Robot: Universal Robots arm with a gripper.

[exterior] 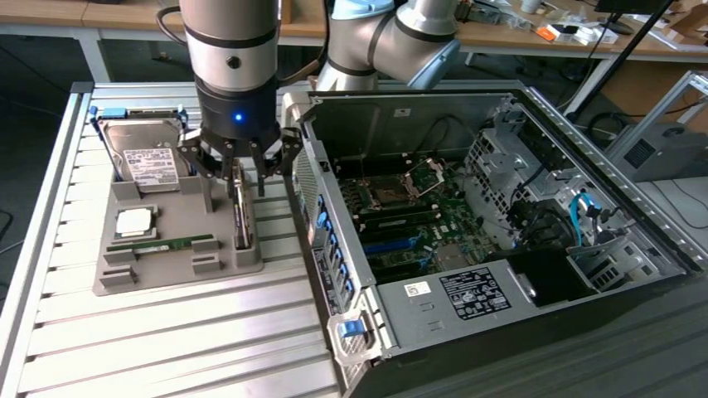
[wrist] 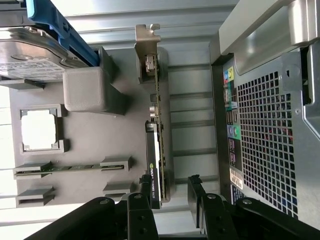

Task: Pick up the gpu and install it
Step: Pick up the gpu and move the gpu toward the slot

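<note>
- End effector point(exterior: 245, 176) spread, straddling the gpu point(exterior: 240, 222), which stands on edge in the grey holder point(exterior: 166, 269) beside the case point(exterior: 443, 124).
- Closing off-centre could tip the card, or nip its components; contact seemingly not yet made.

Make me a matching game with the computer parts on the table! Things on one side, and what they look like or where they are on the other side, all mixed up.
Things:
1. gpu
2. hard drive
3. RAM stick
4. case

Clues:
A. white label, blue frame
B. side off, insides showing
C. standing on its edge under the open claw
D. thin and green, lying in the grey tray

Pairs: 1-C, 2-A, 3-D, 4-B
</note>
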